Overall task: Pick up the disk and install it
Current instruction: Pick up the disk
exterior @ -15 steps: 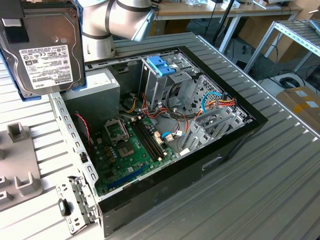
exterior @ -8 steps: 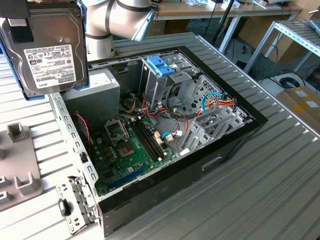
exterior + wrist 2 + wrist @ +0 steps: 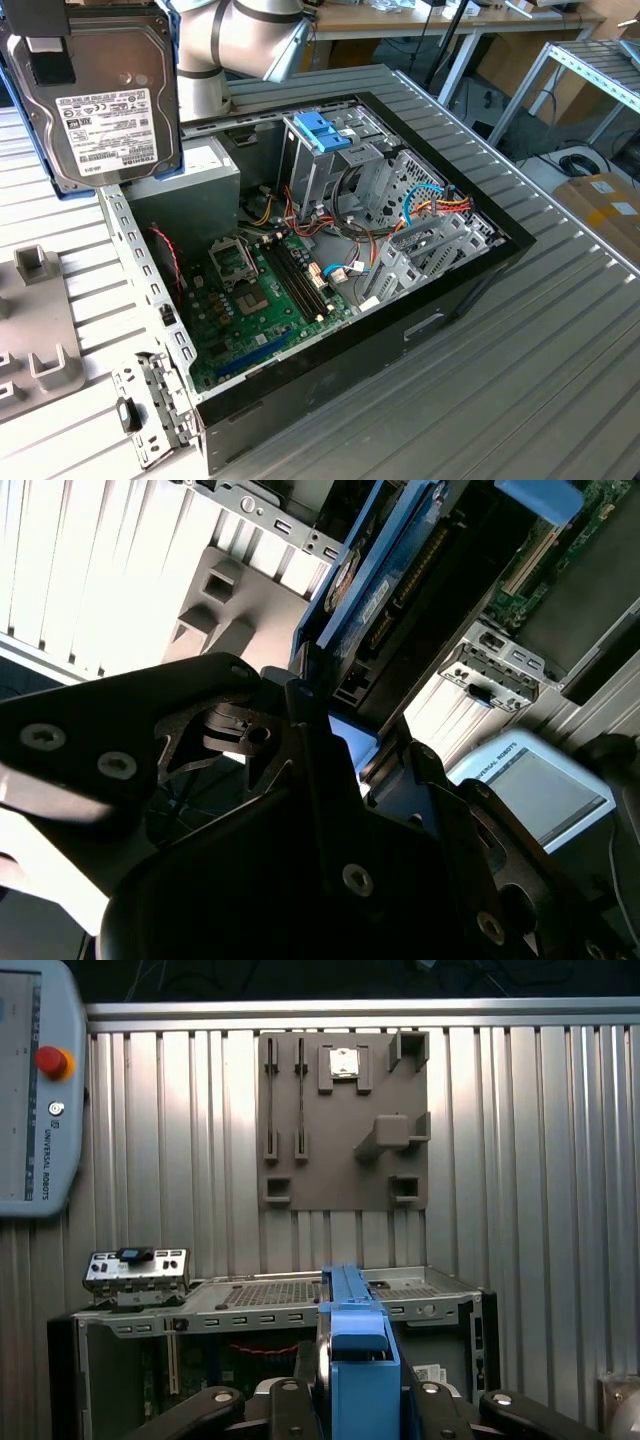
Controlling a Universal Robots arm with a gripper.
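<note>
While our claw (image 3: 357, 1405) pinches the disk (image 3: 100, 100), we judge the pick-up done; installing is left, as the computer case (image 3: 440, 310) lies apart, beneath the claw.

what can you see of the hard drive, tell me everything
The flat rectangular silver-grey metal hard drive has a white printed label and a blue plastic carrier frame along its edges. Held upright, label facing the exterior view, it sits to that view's left of the open black computer case. The gripper clamps it edge-on in the first wrist view.
</note>
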